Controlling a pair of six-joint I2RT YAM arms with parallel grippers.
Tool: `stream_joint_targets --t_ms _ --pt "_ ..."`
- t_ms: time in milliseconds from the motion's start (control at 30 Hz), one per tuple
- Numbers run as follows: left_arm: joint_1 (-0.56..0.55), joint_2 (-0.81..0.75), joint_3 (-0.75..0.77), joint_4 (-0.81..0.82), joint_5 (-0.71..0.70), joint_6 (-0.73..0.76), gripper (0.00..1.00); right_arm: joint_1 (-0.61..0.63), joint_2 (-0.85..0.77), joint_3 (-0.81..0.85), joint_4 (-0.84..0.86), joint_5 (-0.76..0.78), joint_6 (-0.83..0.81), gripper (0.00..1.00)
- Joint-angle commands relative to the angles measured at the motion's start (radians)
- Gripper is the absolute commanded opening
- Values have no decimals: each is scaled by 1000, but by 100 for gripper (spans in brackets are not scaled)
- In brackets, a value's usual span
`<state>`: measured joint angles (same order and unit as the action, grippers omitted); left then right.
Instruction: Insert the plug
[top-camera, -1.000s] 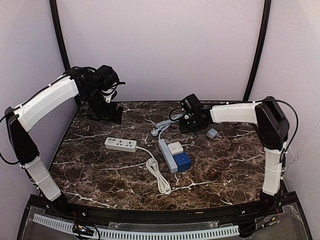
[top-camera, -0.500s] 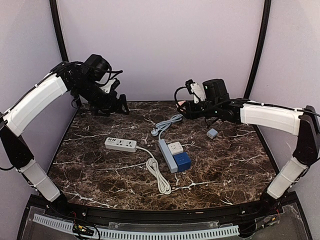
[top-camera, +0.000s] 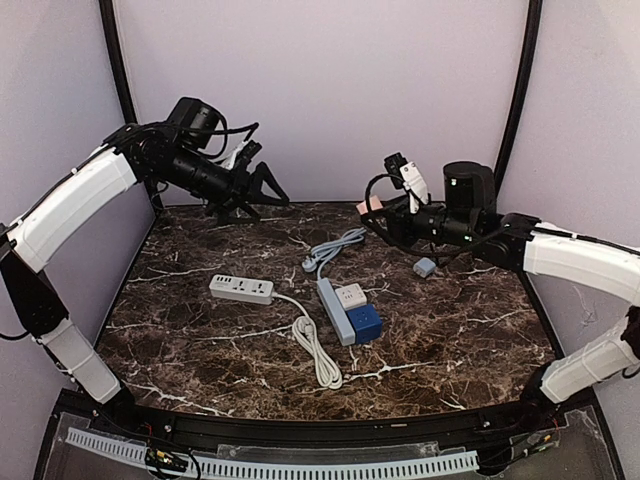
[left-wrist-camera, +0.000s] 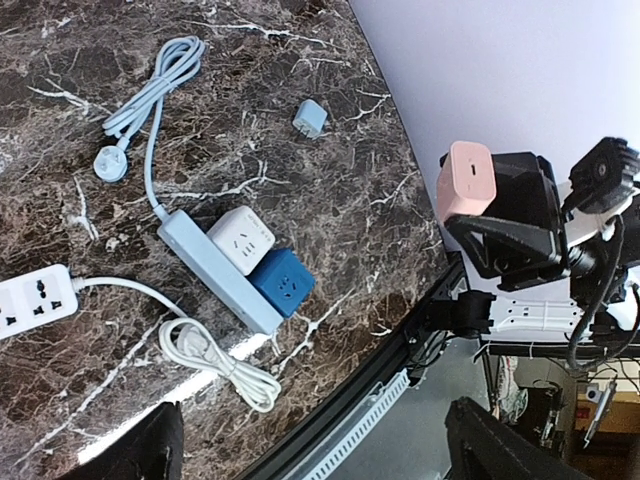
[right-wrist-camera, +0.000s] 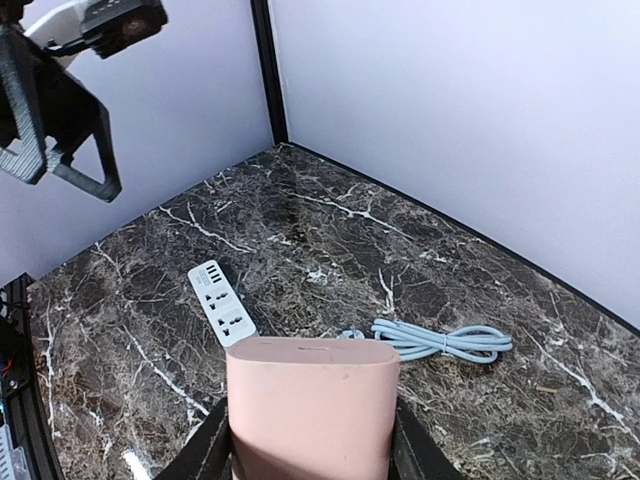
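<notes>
The table (top-camera: 450, 320) fills my overhead feed: a dark brown marble slab with white veins and a glossy face. Above its far edge both arms hang in the air. The left gripper (top-camera: 272, 194) is spread wide with nothing between its black fingers. The right gripper (top-camera: 374, 210) is clamped on the pink plug (top-camera: 368, 206), high above the table's far side and touching nothing else.

On the marble, a pale blue strip (top-camera: 335, 310) lies near the centre, long and narrow. Its matching cable (top-camera: 335, 245) runs in loose loops toward the back. A white cube (top-camera: 351, 295) and a dark blue cube (top-camera: 365, 321) are seated side by side against it. To its left lies a white strip (top-camera: 241, 289), and its cord (top-camera: 315, 350) is bunched in a loop toward the near edge. A small grey adapter (top-camera: 425, 267) lies apart on the right.

The plug is a smooth, matte, salmon-coloured block with rounded corners. From overhead I get only a small pink patch. The left wrist camera shows it side-on (left-wrist-camera: 466, 180) in the black frame of the right gripper, and shows the round connector (left-wrist-camera: 108, 165) at the cable's end. The right wrist camera puts the plug (right-wrist-camera: 312, 400) in the foreground, its flanks against the fingers (right-wrist-camera: 212, 445), with the white strip on the table beyond it. I cannot see its prongs in any feed.
</notes>
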<state>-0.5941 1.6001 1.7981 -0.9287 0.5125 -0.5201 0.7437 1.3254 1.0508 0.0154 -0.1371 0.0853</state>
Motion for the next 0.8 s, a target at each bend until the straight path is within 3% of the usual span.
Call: stream_joint_targets --t_ms 0,367,767 --pt "-49 28 19 57 71 -51 91 52 -62 -43 59 -18 -63 20" --pt "-206 131 144 71 31 -92 87 155 -140 -80 40 -37 -153 19" --pt "-261 167 152 106 53 -118 77 204 -161 -92 18 -54 -161 19"
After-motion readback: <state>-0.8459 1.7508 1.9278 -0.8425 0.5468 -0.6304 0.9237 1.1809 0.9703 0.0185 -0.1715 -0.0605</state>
